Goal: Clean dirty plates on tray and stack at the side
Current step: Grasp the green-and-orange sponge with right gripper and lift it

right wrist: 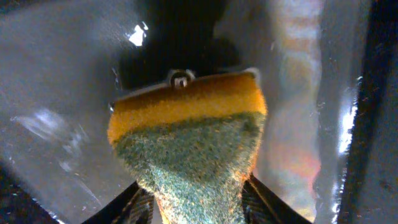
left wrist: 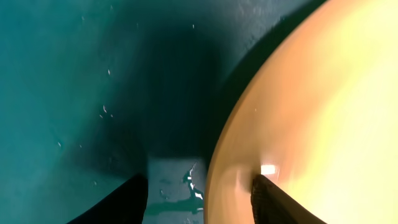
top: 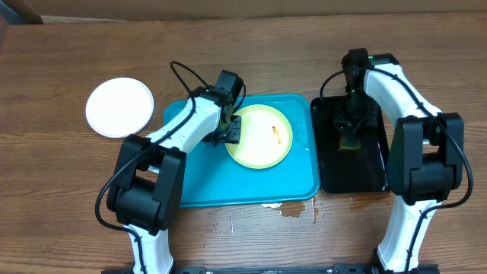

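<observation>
**Left tool straddling the plate rim, right one's got the sponge**

So here's the setup. The turquoise tray (top: pixel 205 186) sits about mid-table, a bit toward the robot's edge. The yellow-green plate (top: pixel 262 148) is lying flat in its far right part. There's an orange-red smear (top: pixel 280 135) on the right side of the plate.

The left tool (top: pixel 232 129) is down at the plate's left rim. From the left wrist cam, the left tool (left wrist: pixel 199 205) has its jaws clearly apart. One of its fingers (left wrist: pixel 118 202) is over bare tray, the other is over the inside of the plate (left wrist: pixel 323 124), and the rim runs up between them. You can see a strip of wet tray (left wrist: pixel 81 74) between the outer finger and the plate edge. So it's open around the rim, not clamped on it.

The white plate (top: pixel 119 106) is off the tray, on the bare table (top: pixel 46 167) just left of the turquoise tray.

On the right, the black tray (top: pixel 373 171) sits just beside the turquoise one, right up against its right edge. The right tool (top: pixel 350 135) hangs over its far half. On the right wrist cam, the right tool (right wrist: pixel 196 205) is closed on a sponge (right wrist: pixel 186 130), yellow foam with the green scrubby layer facing the camera. It's squeezed narrow where the fingers pinch it. The shiny black tray floor (right wrist: pixel 56 99) under it looks wet.

There's also a small wet patch (top: pixel 293 209) on the table, just off the turquoise tray's near right corner.
</observation>
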Available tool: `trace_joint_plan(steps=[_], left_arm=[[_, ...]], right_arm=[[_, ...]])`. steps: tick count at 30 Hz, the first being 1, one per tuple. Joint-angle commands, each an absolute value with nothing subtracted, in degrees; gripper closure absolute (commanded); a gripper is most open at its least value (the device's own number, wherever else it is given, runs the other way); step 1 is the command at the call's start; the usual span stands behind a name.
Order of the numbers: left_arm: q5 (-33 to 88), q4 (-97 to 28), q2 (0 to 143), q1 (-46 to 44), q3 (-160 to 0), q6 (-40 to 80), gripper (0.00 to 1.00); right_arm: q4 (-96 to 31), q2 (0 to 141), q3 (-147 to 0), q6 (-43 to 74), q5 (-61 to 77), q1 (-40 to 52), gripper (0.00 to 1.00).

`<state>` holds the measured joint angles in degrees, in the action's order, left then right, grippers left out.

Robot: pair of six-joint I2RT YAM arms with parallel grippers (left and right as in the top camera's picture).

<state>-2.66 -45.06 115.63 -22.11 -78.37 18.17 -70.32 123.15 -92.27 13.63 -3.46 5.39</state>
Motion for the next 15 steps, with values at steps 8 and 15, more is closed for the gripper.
trace_joint_plan(steps=[8,15], left_arm=[[-2.09,-43.46,117.64,-22.00,-77.87,17.37,0.42],[-0.38,-43.00,117.64,-22.00,-77.87,18.48,0.43]], right_arm=[[-68.93,121.71,-90.28,13.45,-0.32,5.52,0.96],[-70.26,121.71,-90.35,13.50,0.10,5.52,0.96]])
